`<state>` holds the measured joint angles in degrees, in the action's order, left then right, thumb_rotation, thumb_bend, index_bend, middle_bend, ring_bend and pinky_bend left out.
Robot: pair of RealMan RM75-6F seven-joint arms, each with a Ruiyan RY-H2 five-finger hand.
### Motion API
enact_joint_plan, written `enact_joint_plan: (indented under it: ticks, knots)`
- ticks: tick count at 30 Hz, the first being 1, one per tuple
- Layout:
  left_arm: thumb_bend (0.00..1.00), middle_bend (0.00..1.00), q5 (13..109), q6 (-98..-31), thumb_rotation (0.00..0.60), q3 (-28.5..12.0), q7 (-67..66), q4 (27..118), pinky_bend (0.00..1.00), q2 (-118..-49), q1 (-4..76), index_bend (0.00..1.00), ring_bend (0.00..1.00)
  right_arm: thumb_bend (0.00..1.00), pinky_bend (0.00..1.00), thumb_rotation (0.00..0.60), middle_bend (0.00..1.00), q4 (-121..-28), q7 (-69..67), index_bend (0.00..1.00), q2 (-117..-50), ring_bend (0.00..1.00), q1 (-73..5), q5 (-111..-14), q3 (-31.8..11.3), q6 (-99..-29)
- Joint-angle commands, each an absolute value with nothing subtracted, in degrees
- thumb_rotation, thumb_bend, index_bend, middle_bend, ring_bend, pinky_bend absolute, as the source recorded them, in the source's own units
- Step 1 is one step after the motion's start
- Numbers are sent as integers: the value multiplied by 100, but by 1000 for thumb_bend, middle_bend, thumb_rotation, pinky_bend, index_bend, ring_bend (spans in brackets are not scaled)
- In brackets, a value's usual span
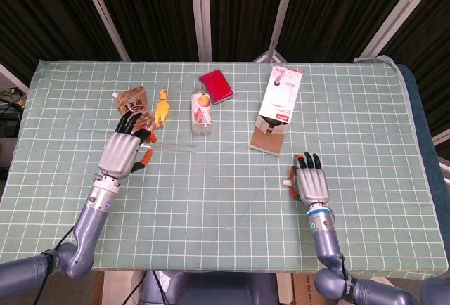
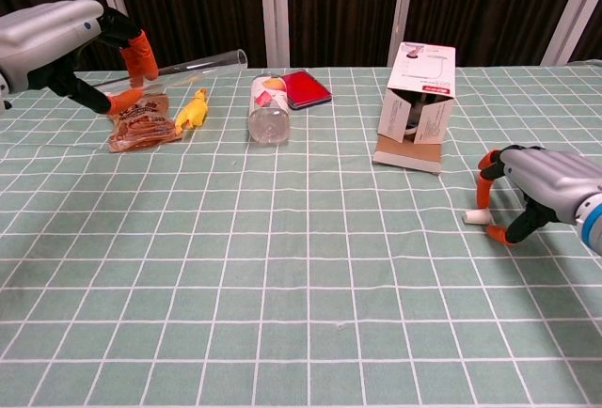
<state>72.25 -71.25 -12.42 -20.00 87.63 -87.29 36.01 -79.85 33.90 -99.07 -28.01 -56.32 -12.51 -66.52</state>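
The right hand (image 2: 538, 192), fingers curled and grasping nothing, arches over the small white cylinder (image 2: 476, 216) touching its fingertip on the counter (image 2: 301, 286).

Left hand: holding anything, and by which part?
The left hand pinches a clear plastic tube near its left end, above the table.

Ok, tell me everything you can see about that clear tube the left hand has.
The clear tube looks like a thin transparent plastic or glass cylinder, open at its far end. The left hand pinches one end between orange-tipped fingers, holding it lifted above the table, nearly level. It reaches out over the brown snack packet and yellow toy, touching neither.
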Motion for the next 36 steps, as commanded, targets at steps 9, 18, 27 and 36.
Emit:
enact_joint_plan:
  ticks: [9,18,27,36]
  knots:
    - [707,500,7206,-7060,600,-1250,-1925,8635,0,-8765,3605,503,95,360,0,600,190,-7896,3305,572,-9981,13,-2840,-5634,-1243,-6685]
    - [707,500,7123,-7070,600,-1309,-1848,8618,0,-8982,3622,503,95,361,0,600,193,-8259,3230,574,-9720,13,-2893,-5919,-1345,-6890]
    - [707,501,6521,-6915,600,-1512,-1962,8514,0,-9677,3757,504,95,361,0,600,193,-8787,3290,574,-9237,13,-3057,-6212,-1631,-7080]
    - [707,502,6301,-6758,600,-1707,-1888,7865,0,-10481,4062,503,95,360,0,600,206,-9286,3269,582,-8550,13,-3564,-6922,-1925,-6848]
